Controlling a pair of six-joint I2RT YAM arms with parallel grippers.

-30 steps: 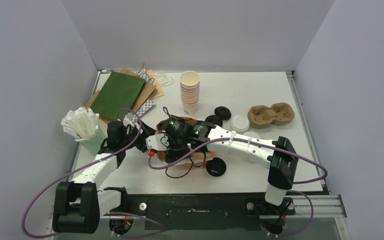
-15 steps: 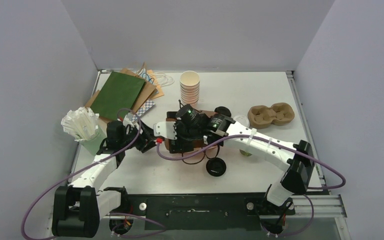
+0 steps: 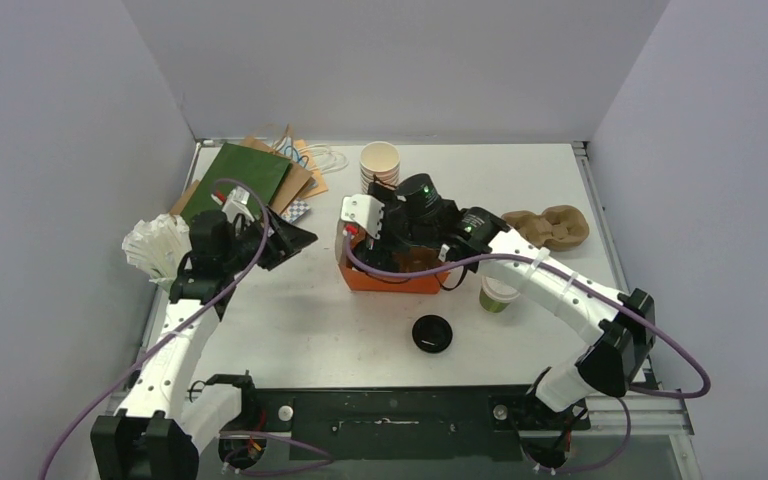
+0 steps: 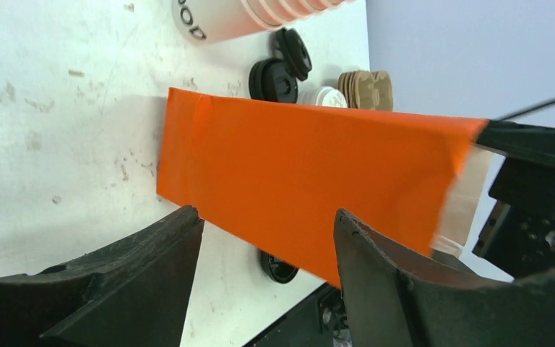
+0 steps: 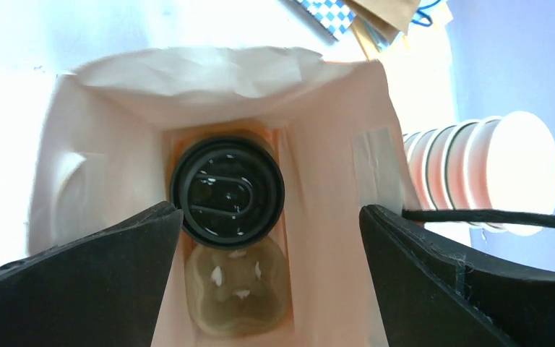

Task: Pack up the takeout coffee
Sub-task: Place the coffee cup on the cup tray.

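right gripper (image 5: 271,213) spread wide, empty, w/ black-lidded cup (image 5: 227,191) straight below, down in orange bag (image 5: 318,108).

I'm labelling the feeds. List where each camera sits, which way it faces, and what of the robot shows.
Top external: above and behind the arms, looking down at the table; both arms show.
Left wrist: on the left arm, faces the bag's side; left end effector open below.
Right wrist: looks down into the bag at a black-lidded cup; right end effector open.
Shared: all see the bag and cup stack.
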